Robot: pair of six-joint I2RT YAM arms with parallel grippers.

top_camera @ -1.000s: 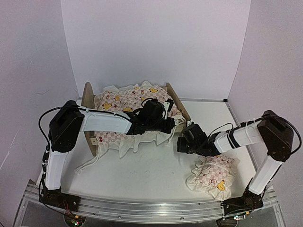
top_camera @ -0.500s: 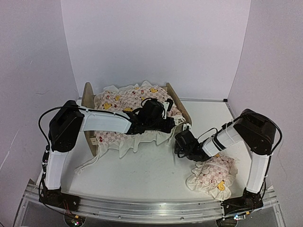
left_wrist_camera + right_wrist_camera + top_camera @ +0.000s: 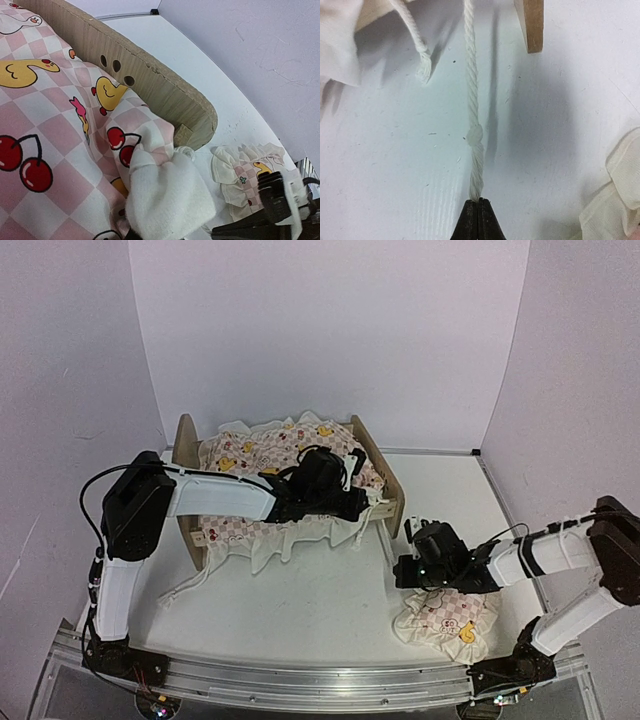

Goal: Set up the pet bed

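Okay, R jaws are pressed together on the tip of the quilt's white tie cord (image 3: 471,100), just below its knot and low over the tabletop (image 3: 395,165). I reckon that's to draw that side taut past the bed's corner post. L jaws pinch a bunched corner of the quilt (image 3: 50,125) by the board w/ the paw holes, prob. anchoring it. Pet bed (image 3: 186,445) sits back-left of centre, quilt draped over it. Pillow (image 3: 450,615) lies front right, near the R arm.

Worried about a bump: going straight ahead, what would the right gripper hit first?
The right gripper, shut on the cord, would first meet the cord's knot; beyond, probably the tabletop, short of the bed, whose wooden leg stands just right of that line.
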